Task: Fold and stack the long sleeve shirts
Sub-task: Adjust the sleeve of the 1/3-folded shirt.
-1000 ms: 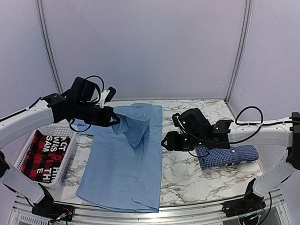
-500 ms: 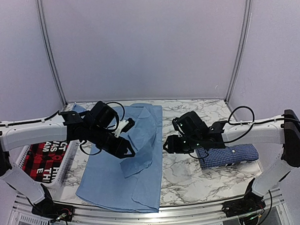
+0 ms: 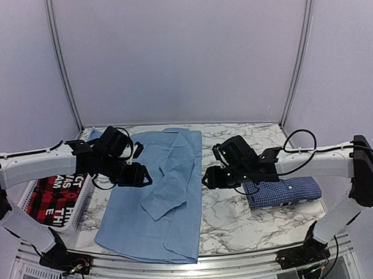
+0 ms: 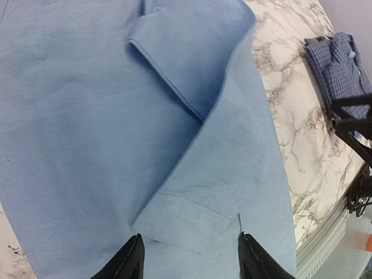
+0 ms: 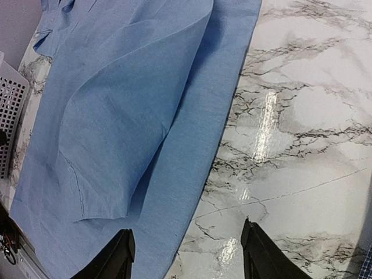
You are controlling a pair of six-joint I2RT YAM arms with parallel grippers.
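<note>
Within the last second the right sleeve (image 3: pixel 165 190) of the light blue shirt (image 3: pixel 177 234) has been carried in from the 10 o'clock side, where it was held raised, and laid diagonally across the body of the garment. It has since been let go. The left gripper (image 3: pixel 142 176) is now seen with its fingers spread and nothing between them, drawn back toward 9 o'clock just above the cloth. In the left wrist view the cuff end lies flat and free below the parted fingertips.

The right gripper (image 3: pixel 205 177) has hardly been moved. It is held at the shirt's 3 o'clock edge, fingers apart and empty.

The light blue shirt is spread on the marble table (image 3: pixel 238 226), from the centre toward 7 o'clock. The dark blue checked shirt (image 3: pixel 285 193) lies already folded at 4 o'clock.

One sleeve fold may thus be judged done. The remaining folds, and the stacking with the checked shirt, are not yet made.
</note>
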